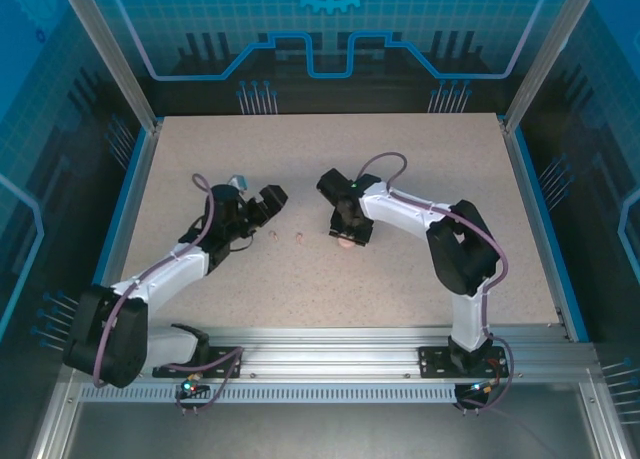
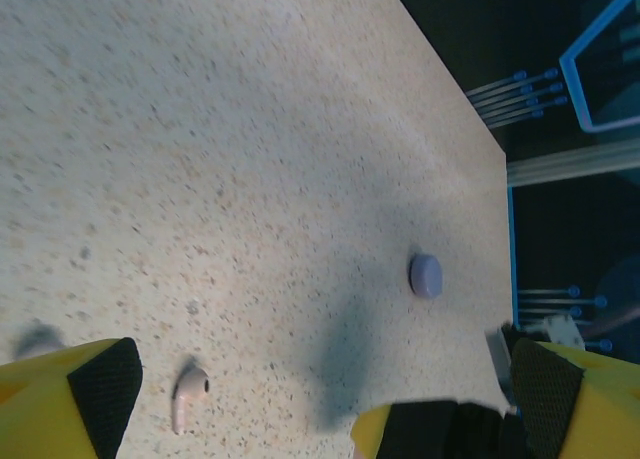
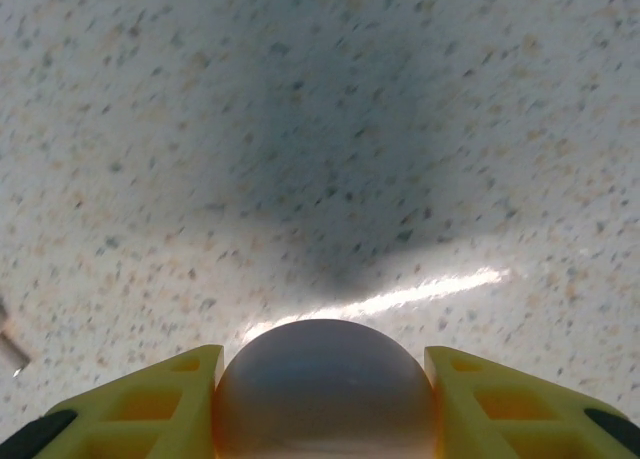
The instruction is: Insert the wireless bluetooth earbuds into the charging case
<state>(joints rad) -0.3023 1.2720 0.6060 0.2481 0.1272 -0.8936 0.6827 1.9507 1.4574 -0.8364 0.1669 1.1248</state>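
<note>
Fingers of the right gripper (image 3: 325, 419) clasp a round, pale pink plastic charging case (image 3: 325, 384) from both sides, while the left gripper (image 2: 320, 399) hangs spread wide, a pale pink stemmed earbud (image 2: 187, 394) lying on the table well below its fingers. A clean pickup likely needs the jaws centred over that bud's stem. Speckled beige tabletop (image 1: 400, 159), blue-lit enclosure walls (image 1: 330, 39).
</note>
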